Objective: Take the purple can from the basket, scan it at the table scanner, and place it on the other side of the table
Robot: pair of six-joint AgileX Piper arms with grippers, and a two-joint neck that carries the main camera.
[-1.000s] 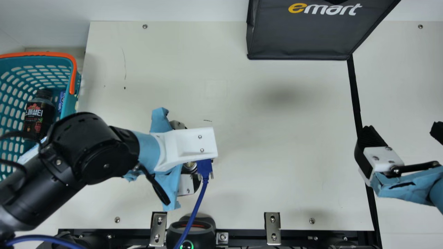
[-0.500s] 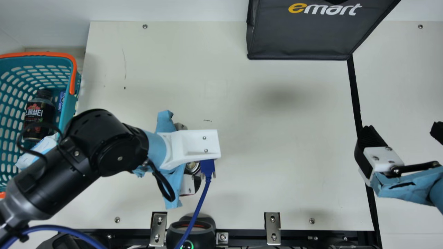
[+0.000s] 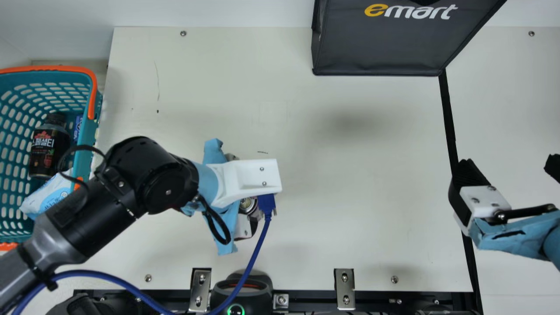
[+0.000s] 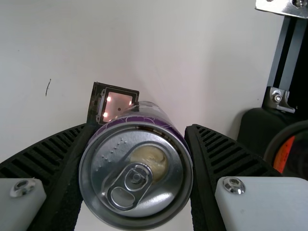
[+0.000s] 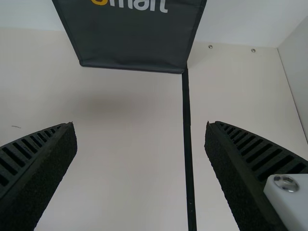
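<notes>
The main view looks steeply down from high over the table [image 3: 350, 183]; the left wrist view looks down from closer in, sharing the black device [image 3: 240, 298] at the near edge; the right wrist view, from the right, faces far, sharing the dark bag [image 3: 376, 48] and black strip [image 3: 448, 118]

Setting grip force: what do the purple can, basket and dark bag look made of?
Purple can: metal, probably aluminium; bare shiny lid with glints and pull tab.
Basket: likely moulded plastic, smooth teal; uniform slots.
Dark bag: matte fabric by its bound edges; woven or coated, can't tell.
</notes>
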